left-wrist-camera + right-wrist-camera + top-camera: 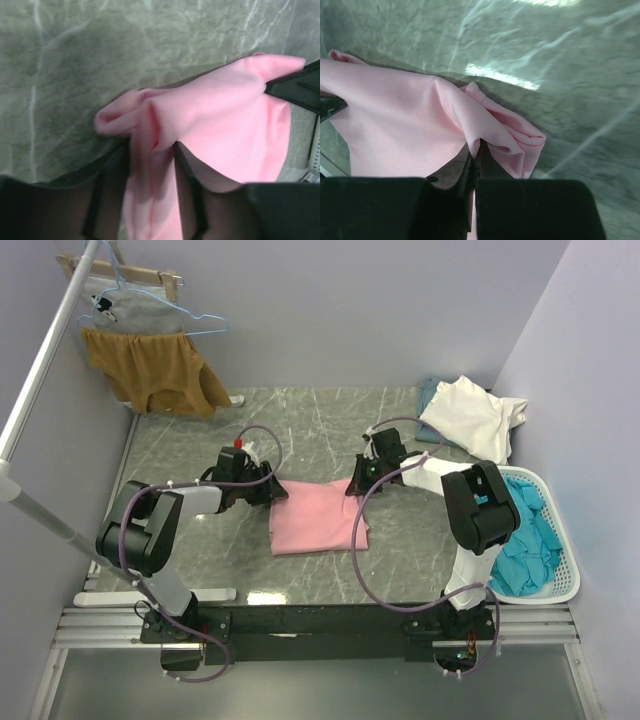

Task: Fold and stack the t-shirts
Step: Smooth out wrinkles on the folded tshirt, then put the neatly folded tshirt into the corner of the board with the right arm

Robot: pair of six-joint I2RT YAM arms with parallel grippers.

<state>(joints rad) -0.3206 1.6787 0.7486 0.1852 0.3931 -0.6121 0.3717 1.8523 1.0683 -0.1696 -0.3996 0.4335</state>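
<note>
One corner of the pink shirt [315, 522] is pinched by the right pincer [357, 485], the left pincer is still closing on another, the rest on the surface [300, 420] between them; a thin hold could slip, skewing the fold.

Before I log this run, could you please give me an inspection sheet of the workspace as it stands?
Surface: grey-green marbled table, with some glare.
Job's things: pink t-shirt at centre, partly folded, its far right corner pinched. Cream-white t-shirt heaped far right over a grey-blue one. Teal shirts in a white basket.
Clutter: nothing seen.
Grippers: left gripper closing on the pink shirt's far left corner; right gripper shut on its far right corner.
Cables: purple cables loop from each arm; the right one hangs over the shirt's edge.
Surroundings: mustard-brown garment and grey garment on hangers far left; lilac walls.
</note>
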